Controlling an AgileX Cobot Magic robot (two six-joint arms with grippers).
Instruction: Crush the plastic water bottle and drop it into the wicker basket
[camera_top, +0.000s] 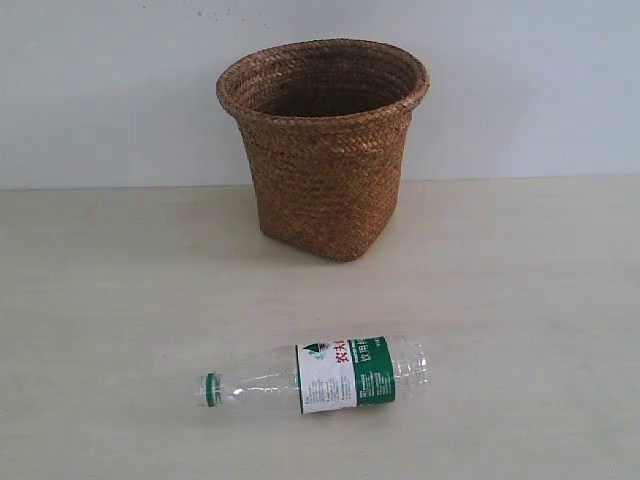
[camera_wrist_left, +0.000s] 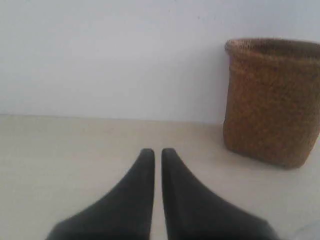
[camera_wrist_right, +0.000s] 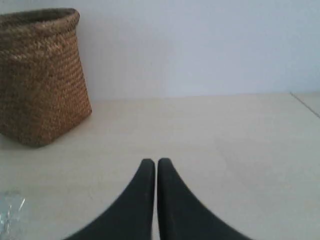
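The plastic water bottle (camera_top: 318, 377) lies on its side near the front of the table, green cap to the left, green-and-white label around its middle, uncrushed. Behind it stands the wicker basket (camera_top: 325, 150), upright and open-topped. Neither arm shows in the exterior view. In the left wrist view my left gripper (camera_wrist_left: 157, 152) is shut on nothing, well above the table, with the wicker basket (camera_wrist_left: 272, 100) ahead. My right gripper (camera_wrist_right: 152, 162) is likewise shut and empty, the wicker basket (camera_wrist_right: 42, 75) ahead of it and a bit of the plastic water bottle (camera_wrist_right: 9, 210) at the frame's edge.
The pale wooden table (camera_top: 520, 300) runs back to a plain white wall (camera_top: 110, 90). The right wrist view shows a table edge (camera_wrist_right: 306, 106) off to one side.
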